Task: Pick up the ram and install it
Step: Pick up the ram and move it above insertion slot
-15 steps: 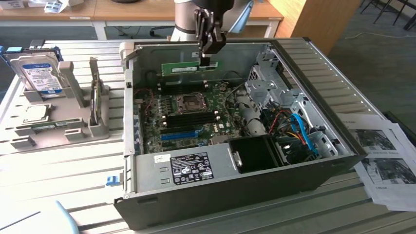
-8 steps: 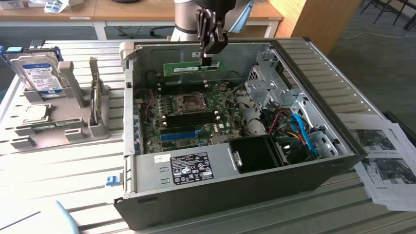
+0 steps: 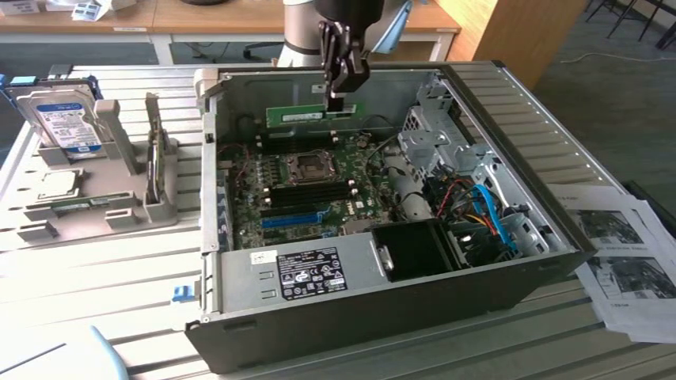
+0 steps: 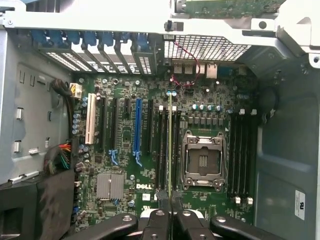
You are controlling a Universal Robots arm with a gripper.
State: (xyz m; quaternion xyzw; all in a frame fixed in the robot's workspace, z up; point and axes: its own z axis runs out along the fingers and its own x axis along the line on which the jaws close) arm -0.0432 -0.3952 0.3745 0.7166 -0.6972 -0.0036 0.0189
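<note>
My gripper (image 3: 338, 101) hangs over the far part of the open computer case (image 3: 370, 317) and is shut on the ram (image 3: 296, 116). The ram is a long green stick, held level by one end above the motherboard (image 3: 317, 210). In the wrist view the ram (image 4: 170, 140) appears edge-on as a thin line running out from between the black fingers (image 4: 159, 222). It lies over the black memory slots (image 4: 162, 150) beside the empty processor socket (image 4: 202, 160), still above them. A second bank of memory slots (image 4: 242, 155) sits on the socket's other side.
A blue expansion slot (image 4: 137, 130) lies near the memory slots. The case holds a black fan shroud (image 3: 417, 249), a drive cage (image 3: 433, 134) and cables. On the exterior view's left a grey fixture (image 3: 95, 210) carries a hard drive (image 3: 66, 123) and a silvery processor chip (image 3: 58, 184). Papers (image 3: 623, 261) lie on the right.
</note>
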